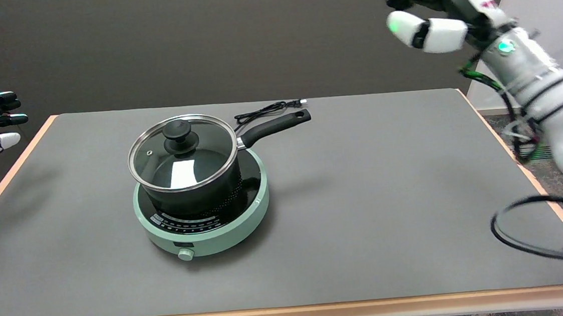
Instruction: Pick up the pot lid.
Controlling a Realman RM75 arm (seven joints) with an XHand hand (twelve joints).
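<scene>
While the glass pot lid point(182, 153) sits on the saucepan point(198, 184) at centre left of the worktop point(390, 194), the right hand point(425, 8) hangs upper right, empty with fingers apart, so the lid's knob point(177, 130) lies down-left

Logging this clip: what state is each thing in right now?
pot lid: closed on the pot, untouched
pot: upright on the cooker, handle pointing right
cooker: flat on the table
right hand: raised in the air, holding nothing, fingers apart

White arm point(531, 75), black-and-white fingers point(414, 27)
</scene>
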